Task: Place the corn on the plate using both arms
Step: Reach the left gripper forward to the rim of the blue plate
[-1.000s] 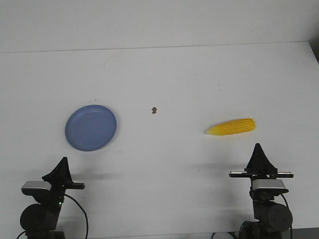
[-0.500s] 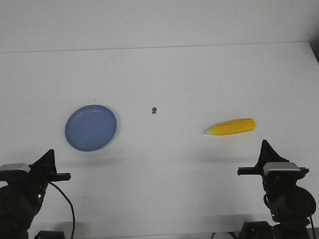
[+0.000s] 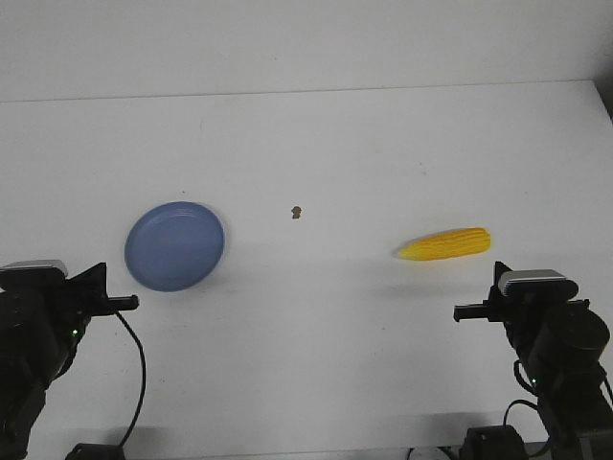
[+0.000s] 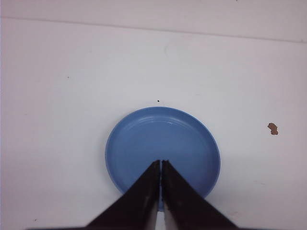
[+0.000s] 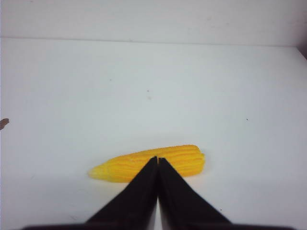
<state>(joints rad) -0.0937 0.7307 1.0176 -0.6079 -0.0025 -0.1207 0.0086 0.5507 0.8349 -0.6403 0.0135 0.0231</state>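
I see the corn (image 3: 444, 244) lying on the table (image 3: 326, 153), just ahead of my right gripper (image 5: 157, 160), fingers together. The left gripper (image 4: 160, 164), likewise pressed together, faces the plate (image 3: 174, 245).

My white counter (image 3: 316, 144) stretches ahead to a far edge, where it meets a plain white wall (image 3: 287, 43). A small brown speck (image 3: 297, 212) lies near its middle. Even light leaves only soft, faint shadows.
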